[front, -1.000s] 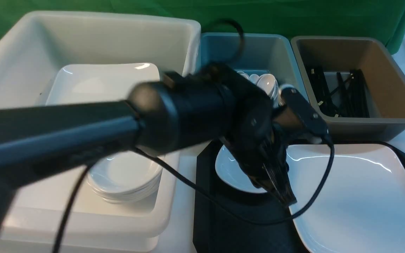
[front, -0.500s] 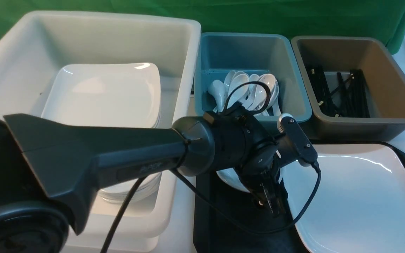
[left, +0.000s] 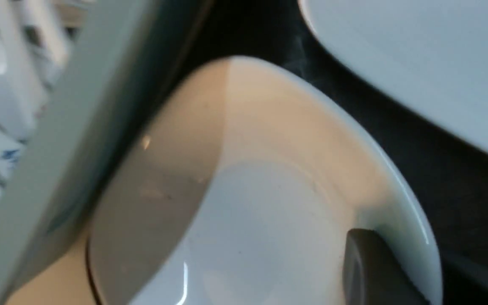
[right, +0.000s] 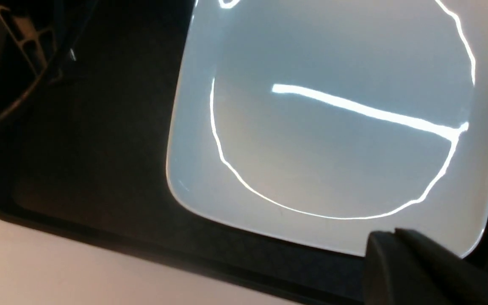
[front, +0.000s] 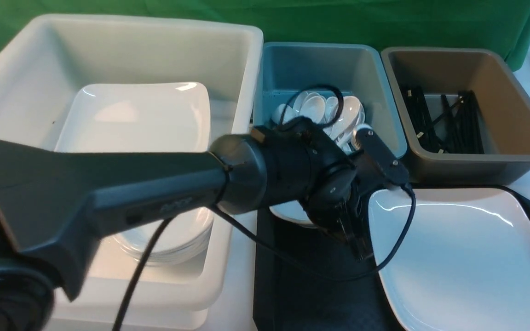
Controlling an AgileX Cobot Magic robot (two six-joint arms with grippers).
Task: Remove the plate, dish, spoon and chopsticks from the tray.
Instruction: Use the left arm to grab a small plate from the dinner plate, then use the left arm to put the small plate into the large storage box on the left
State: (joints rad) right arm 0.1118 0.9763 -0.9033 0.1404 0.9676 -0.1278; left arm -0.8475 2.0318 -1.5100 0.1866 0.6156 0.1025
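We see a white counter [front: 239, 299] with a green backdrop [front: 384, 23] behind it. Along the counter's far edge stand three bins. The white bin [front: 122, 32] on the left holds stacked plates [front: 141, 124] and a pile of small dishes [front: 177, 239]. The blue bin [front: 384, 92] in the middle holds spoons [front: 315, 105], and the brown bin [front: 513, 105] on the right holds chopsticks [front: 449, 124].

The black tray [front: 311, 294] lies at the counter's near edge, just in front of the blue and brown bins. The plate [front: 467, 257] fills the tray's right part. The dish [front: 288, 215] sits at the tray's far left corner, close against the blue bin's wall.

The left gripper [front: 361, 250] points down between dish and plate. In the wrist view we see one finger [left: 367, 267] lying inside the dish's rim while the other is hidden beneath it, so we take the gripper to be clenched on that rim.

The right gripper [right: 390, 243] is clenched with nothing in it, and it hangs over a corner of the plate near the tray's edge.
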